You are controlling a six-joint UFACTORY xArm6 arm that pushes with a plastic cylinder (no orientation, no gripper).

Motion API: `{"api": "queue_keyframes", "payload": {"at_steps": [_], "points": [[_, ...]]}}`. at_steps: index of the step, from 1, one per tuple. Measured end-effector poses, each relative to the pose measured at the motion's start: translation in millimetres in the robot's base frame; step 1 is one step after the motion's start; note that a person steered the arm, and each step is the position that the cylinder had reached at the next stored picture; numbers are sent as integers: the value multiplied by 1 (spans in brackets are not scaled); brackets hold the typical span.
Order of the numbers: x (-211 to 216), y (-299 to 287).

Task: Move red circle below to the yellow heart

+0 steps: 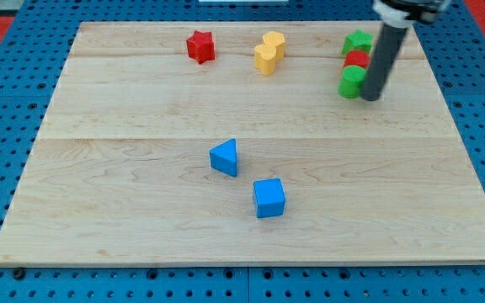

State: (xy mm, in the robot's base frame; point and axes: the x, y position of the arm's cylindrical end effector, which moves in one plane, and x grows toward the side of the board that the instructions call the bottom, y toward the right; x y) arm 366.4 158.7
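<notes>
Near edge: blue cube (269, 198), blue triangle (224, 157), both well clear of action.

Far right: my tip (370, 97) rests just right of stacked trio, beside lower green block (351, 82). Red circle (357, 60) sits wedged between it and upper green block (358, 40), up-left of tip.

Far centre: yellow heart (264, 59), yellow block (274, 42) touching behind, red star (200, 46) further left. Circle lies well right of heart.

Rod has no claw; grasps nothing, tip appears touching green block.

Upright rod, my tip (370, 98) down

My tip (371, 97) at board (125, 227) top right, touching three-block column's right side. Heart (269, 52) left of column, star (199, 46) further left. Triangle (225, 157), cube (269, 198) near centre.
</notes>
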Motion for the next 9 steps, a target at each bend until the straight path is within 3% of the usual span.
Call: {"api": "queue_keyframes", "payload": {"at_steps": [1, 3, 5, 6, 7, 9], "points": [[-12, -46], [-79, -47], [-5, -1], [-31, 69], [-72, 82], [-42, -6]]}}
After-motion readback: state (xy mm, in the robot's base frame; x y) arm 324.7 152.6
